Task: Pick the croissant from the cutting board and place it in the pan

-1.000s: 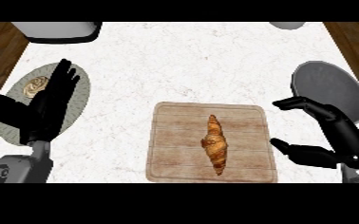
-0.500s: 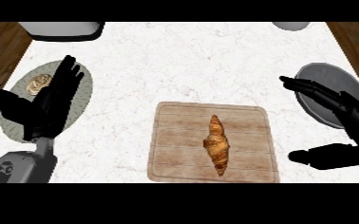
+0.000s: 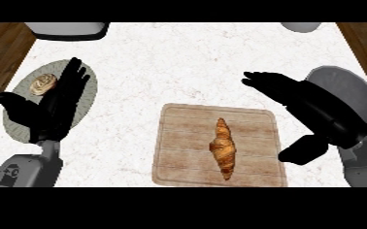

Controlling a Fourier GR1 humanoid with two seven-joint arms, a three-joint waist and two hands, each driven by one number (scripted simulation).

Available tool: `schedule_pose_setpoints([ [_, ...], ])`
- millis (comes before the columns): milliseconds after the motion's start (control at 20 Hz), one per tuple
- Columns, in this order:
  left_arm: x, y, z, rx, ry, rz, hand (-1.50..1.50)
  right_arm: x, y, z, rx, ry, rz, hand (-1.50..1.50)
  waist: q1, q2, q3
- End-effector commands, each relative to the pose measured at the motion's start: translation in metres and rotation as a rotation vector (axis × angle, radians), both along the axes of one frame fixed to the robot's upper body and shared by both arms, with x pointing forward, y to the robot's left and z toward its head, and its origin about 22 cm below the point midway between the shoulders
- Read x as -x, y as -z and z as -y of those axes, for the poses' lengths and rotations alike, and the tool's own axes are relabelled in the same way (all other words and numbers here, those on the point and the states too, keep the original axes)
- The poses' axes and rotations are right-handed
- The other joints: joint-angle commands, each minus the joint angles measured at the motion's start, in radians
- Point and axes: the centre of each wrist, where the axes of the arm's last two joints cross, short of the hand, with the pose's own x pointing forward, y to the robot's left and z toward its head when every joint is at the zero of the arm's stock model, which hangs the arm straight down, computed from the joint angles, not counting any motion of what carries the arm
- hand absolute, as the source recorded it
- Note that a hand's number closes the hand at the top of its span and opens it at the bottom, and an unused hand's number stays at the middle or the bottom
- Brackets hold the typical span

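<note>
Our right robot hand [image 3: 301, 104] has swung in from the pan [image 3: 344, 89] toward the cutting board [image 3: 179, 145], fingers spread and empty, so the croissant [image 3: 224, 146] is not yet grasped.

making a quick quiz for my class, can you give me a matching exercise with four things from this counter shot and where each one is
Things:
1. croissant
2. pan
3. plate
4. left hand

Places:
A. at the right edge, partly hidden by the right hand
B. open, held over the plate
C. lying on the wooden cutting board
D. at the left of the counter, with a small round pastry on it

Pairs: 1-C, 2-A, 3-D, 4-B
</note>
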Motion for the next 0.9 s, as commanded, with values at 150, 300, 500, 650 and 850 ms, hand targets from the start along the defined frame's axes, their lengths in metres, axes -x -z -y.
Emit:
schedule_pose_setpoints([
  [150, 0.008, -0.005, 0.007, -0.008, -0.009, -0.005, 0.00, 0.013, 0.011, -0.035, 0.342, -0.060, -0.205, -1.50, -0.003, -0.005, 0.000],
  [300, 0.004, -0.011, -0.005, -0.008, -0.031, 0.011, 0.00, 0.018, 0.019, -0.061, 0.403, -0.092, -0.229, -1.50, -0.008, -0.003, 0.001],
  [500, 0.003, -0.003, 0.009, -0.006, 0.007, 0.002, 0.00, 0.023, 0.013, -0.070, 0.424, -0.114, -0.186, -1.50, -0.014, -0.002, 0.001],
  [650, -0.008, -0.006, -0.014, -0.017, -0.021, 0.008, 0.00, 0.026, 0.010, -0.087, 0.519, -0.062, -0.108, -1.50, -0.014, -0.001, 0.001],
  [850, 0.010, -0.017, -0.010, -0.001, -0.013, 0.005, 0.00, 0.051, -0.005, -0.073, 0.561, -0.044, -0.061, -1.50, -0.015, -0.004, 0.002],
])
